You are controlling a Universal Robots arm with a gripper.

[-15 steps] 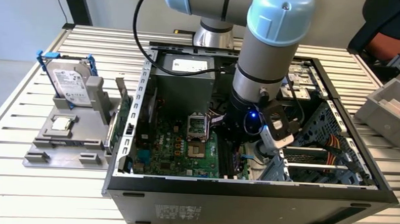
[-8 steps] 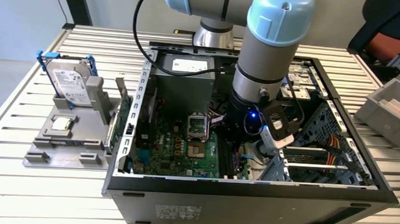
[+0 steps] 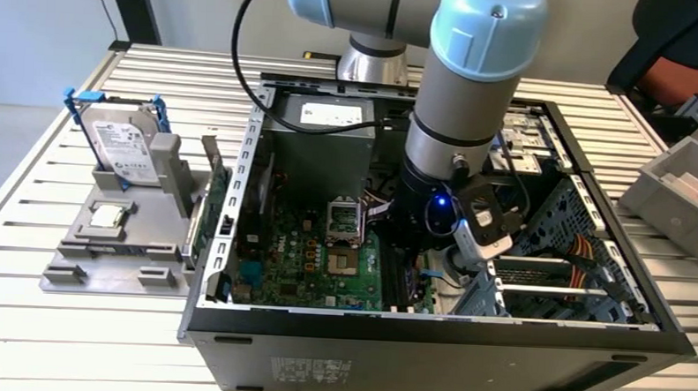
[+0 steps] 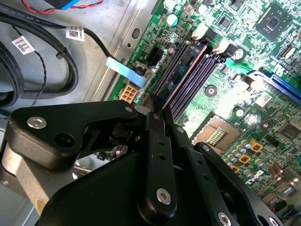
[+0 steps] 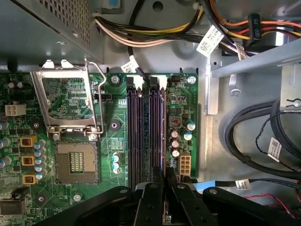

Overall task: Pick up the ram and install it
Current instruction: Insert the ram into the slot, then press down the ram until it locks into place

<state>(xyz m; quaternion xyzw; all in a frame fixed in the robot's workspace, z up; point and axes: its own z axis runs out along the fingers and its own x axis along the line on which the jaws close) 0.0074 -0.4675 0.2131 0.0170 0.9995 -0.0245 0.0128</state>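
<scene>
Install step: my fingers [image 4: 157, 110] are clamped on the ram [image 4: 181, 77], seated edge-on in a motherboard slot [image 5: 153, 132]; alignment, then even downward pressure required.

The DELL print on the motherboard is clear enough to read in the exterior view. White barcode tags [image 4: 75, 33] hang on black cables [image 4: 56, 40] in the second wrist view. In the exterior view, a printed label [image 3: 128, 143] covers the hard drive [image 3: 106, 163] at nine o'clock from the computer case [image 3: 437, 354].

A silver hard drive [image 3: 125, 146] with blue clips stands upright on a grey holder [image 3: 117, 254] beside the open computer case [image 3: 438, 327].
</scene>
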